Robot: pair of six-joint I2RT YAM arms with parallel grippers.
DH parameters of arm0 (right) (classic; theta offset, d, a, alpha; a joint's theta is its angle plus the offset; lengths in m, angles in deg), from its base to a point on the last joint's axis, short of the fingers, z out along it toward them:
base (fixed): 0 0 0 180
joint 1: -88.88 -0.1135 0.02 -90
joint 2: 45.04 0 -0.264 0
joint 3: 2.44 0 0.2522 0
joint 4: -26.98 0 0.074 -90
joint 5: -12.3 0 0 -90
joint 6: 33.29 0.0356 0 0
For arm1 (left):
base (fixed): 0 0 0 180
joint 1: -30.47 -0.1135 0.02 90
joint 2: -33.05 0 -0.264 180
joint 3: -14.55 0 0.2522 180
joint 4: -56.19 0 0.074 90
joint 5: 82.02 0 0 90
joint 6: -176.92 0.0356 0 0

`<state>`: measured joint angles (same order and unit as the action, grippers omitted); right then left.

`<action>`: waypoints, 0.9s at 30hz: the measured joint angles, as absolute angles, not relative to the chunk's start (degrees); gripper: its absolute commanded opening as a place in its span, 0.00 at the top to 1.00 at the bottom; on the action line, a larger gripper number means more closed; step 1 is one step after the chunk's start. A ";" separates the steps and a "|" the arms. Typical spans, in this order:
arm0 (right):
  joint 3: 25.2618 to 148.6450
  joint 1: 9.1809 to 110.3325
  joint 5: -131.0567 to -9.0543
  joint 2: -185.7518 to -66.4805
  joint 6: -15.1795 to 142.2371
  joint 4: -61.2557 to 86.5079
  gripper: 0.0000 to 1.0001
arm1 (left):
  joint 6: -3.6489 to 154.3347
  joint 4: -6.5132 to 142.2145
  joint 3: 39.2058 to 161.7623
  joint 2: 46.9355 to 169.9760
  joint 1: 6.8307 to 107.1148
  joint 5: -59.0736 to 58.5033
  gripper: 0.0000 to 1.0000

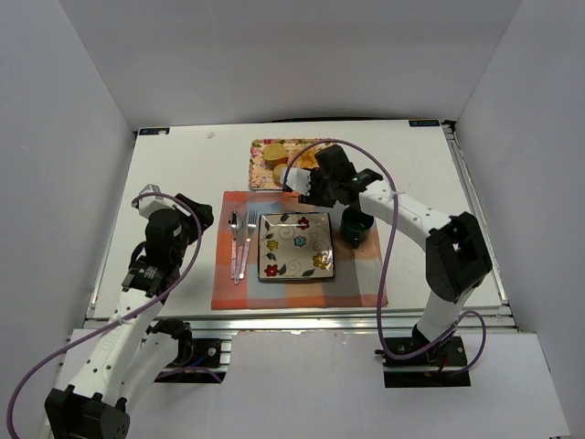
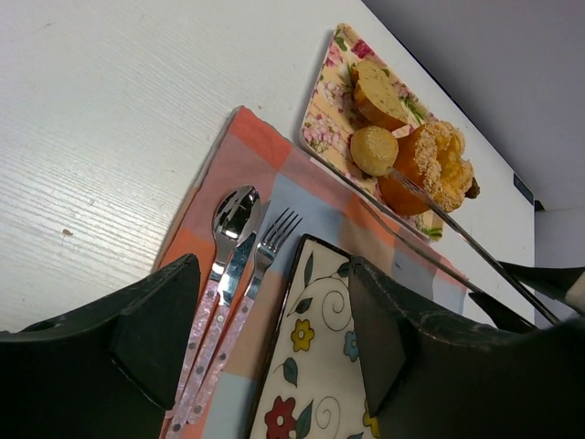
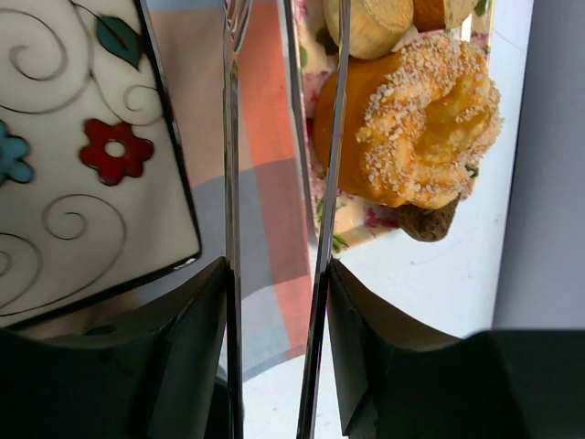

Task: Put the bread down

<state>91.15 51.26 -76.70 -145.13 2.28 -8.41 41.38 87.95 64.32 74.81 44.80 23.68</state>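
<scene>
The bread is a small round golden bun on the floral serving tray, next to a paler bread and an orange ring cake. In the top view the bread lies near the tray's front edge. My right gripper is shut on metal tongs. The tongs reach the bread, and one arm touches its side. Whether the bread is pinched I cannot tell. My left gripper is open and empty, above the bare table left of the placemat.
A square floral plate lies on the checked placemat. A spoon, knife and fork lie left of the plate. A dark green cup stands to its right, under the right arm.
</scene>
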 measured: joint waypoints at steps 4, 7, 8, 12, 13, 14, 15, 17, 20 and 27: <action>91.92 51.26 -78.71 -146.59 0.38 -7.36 0.49 | 41.25 87.98 64.30 74.37 44.80 23.75 0.24; 92.57 51.26 -79.70 -147.29 -0.87 -6.09 0.50 | 41.17 87.98 64.28 74.22 44.80 23.83 0.25; 92.64 51.26 -79.94 -147.36 -1.15 -5.72 0.50 | 41.14 87.98 64.28 74.17 44.80 23.86 0.25; 92.64 51.24 -80.70 -147.42 -2.68 -4.36 0.49 | 40.99 87.98 64.28 74.13 44.80 23.88 0.25; 92.64 51.21 -80.81 -147.42 -3.01 -4.12 0.49 | 40.99 87.95 64.28 74.11 44.80 23.88 0.25; 92.64 51.19 -80.99 -147.47 -3.49 -3.73 0.49 | 40.97 87.98 64.26 74.09 44.80 23.88 0.25; 92.64 51.19 -81.18 -147.53 -3.80 -3.36 0.49 | 40.97 87.98 64.24 74.09 44.80 23.88 0.25; 92.64 51.10 -81.53 -147.86 -4.26 -2.81 0.49 | 40.97 87.98 64.24 74.09 44.80 23.88 0.25; 92.66 50.95 -81.86 -148.71 -5.04 -2.35 0.49 | 40.97 87.95 64.21 74.06 44.80 23.90 0.25; 93.05 50.89 -82.12 -150.75 -6.33 -2.37 0.48 | 40.92 87.95 63.60 73.91 44.80 23.96 0.25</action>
